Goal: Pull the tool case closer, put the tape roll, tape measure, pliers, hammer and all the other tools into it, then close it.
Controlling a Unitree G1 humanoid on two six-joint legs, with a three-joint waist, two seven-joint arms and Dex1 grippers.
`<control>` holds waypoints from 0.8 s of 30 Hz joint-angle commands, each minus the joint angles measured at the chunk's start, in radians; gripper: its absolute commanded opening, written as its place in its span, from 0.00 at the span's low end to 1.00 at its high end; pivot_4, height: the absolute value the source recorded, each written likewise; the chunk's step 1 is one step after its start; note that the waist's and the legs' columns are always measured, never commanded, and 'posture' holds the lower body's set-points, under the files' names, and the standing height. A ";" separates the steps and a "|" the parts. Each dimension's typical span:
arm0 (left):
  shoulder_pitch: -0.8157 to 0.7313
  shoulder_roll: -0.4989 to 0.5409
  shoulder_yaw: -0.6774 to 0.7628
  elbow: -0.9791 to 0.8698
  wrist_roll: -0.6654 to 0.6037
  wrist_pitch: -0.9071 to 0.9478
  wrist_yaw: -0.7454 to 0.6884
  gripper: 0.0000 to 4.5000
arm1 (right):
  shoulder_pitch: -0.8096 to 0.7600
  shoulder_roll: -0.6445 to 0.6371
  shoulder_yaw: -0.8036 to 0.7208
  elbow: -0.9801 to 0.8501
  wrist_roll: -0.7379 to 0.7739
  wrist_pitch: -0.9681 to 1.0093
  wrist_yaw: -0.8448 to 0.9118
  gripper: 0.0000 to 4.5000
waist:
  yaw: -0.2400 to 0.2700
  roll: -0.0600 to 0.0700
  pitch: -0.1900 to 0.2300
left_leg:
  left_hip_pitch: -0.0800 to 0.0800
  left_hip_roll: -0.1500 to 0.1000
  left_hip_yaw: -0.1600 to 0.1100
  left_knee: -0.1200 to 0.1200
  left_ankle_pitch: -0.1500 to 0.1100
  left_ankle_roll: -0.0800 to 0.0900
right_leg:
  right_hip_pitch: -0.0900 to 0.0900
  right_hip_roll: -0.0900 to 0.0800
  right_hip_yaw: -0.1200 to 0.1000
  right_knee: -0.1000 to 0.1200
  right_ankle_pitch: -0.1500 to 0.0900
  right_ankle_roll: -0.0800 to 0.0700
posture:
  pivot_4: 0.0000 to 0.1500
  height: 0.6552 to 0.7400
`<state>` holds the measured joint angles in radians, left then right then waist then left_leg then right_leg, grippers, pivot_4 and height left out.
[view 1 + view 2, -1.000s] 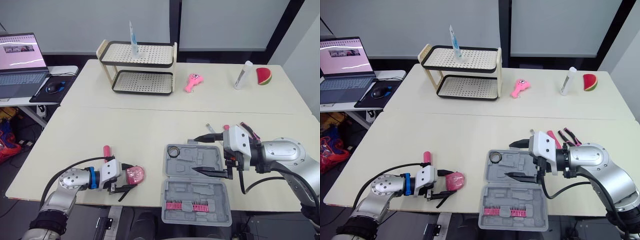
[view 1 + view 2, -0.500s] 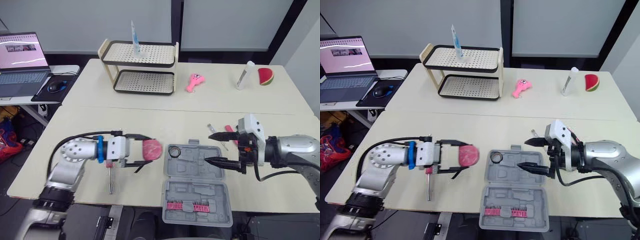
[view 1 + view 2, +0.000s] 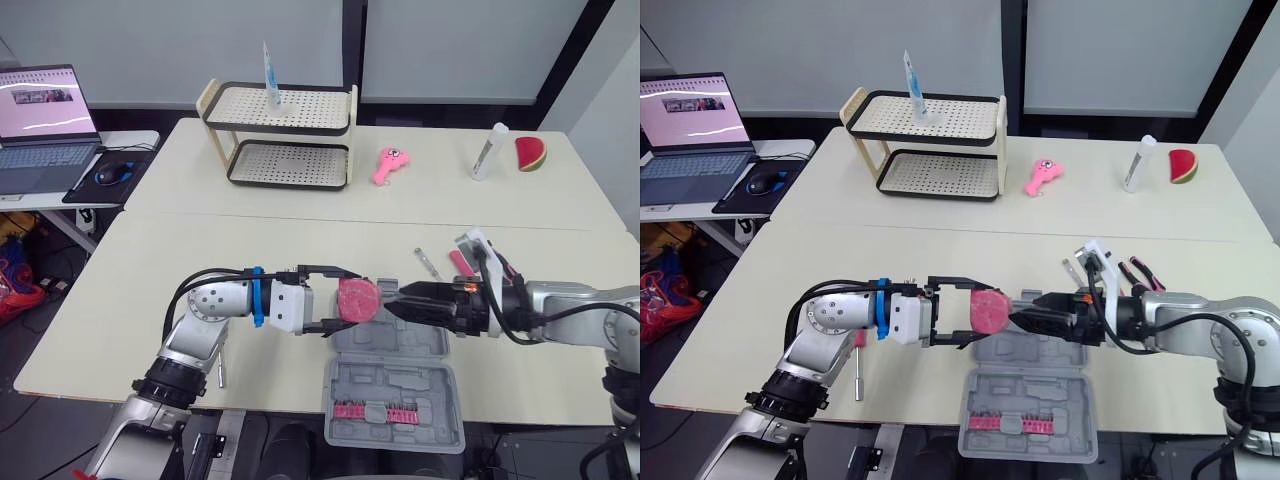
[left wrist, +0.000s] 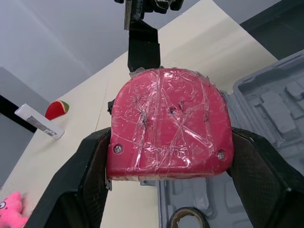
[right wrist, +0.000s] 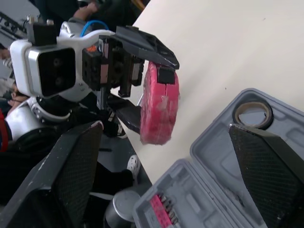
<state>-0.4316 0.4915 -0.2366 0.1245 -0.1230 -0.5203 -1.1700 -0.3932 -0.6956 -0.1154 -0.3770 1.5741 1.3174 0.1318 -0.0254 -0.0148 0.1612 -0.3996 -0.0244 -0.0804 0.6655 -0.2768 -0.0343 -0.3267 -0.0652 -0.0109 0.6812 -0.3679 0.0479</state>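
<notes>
Left tool has swung rightward across worktop, clamped on tape measure, now held above far-left corner of open tool case. Right tool, fingers apart, points at it from right, just beside. Empty recesses lie below, rightward; left arm nearer.

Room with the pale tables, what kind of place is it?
Probably an office or lab used for robot practice. A laptop sits on a side desk, and the tables hold props: a tool case, a two-tier rack and a toy watermelon slice.
</notes>
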 commanded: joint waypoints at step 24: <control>-0.004 -0.009 -0.037 -0.029 0.000 -0.030 0.071 0.71 | -0.053 0.042 0.195 -0.017 0.189 -0.185 -0.246 0.26 | -0.001 0.000 0.000 | 0.000 0.000 0.000 0.000 0.000 0.000 | 0.000 0.000 0.000 0.000 0.000 0.000 | 1.00 1.00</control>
<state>-0.4414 0.4875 -0.2689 0.1363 -0.0990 -0.5546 -1.1021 -0.4332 -0.6591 0.0718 -0.3453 1.7290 1.1459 -0.1359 -0.0269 -0.0148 0.1612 -0.3999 -0.0241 -0.0808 0.6650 -0.2766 -0.0346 -0.3271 -0.0651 -0.0106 0.6809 -0.3679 0.0479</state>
